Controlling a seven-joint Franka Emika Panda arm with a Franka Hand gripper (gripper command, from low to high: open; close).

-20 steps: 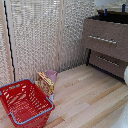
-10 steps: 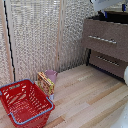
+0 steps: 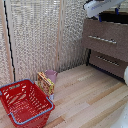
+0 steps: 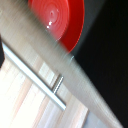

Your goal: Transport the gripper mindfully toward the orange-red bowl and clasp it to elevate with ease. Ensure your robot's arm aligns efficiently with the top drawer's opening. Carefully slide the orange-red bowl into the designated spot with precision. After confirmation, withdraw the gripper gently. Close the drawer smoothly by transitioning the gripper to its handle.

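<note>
Bowl [image 4: 59, 20] lies inside top drawer [image 3: 106, 38], twelve o'clock of handle [image 4: 36, 76]; my arm [image 3: 102, 7] moved since earlier; end effector state indeterminable.

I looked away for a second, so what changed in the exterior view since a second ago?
The arm visibly moved. The robot's arm hangs above the top drawer, lower than before; the red basket, pink cup and handle sit where they were.

Red lattice basket [image 3: 22, 104] on wood floor [image 3: 85, 97], small pink cup [image 3: 51, 76], patterned box [image 3: 45, 83], pale blinds [image 3: 37, 35]
</note>
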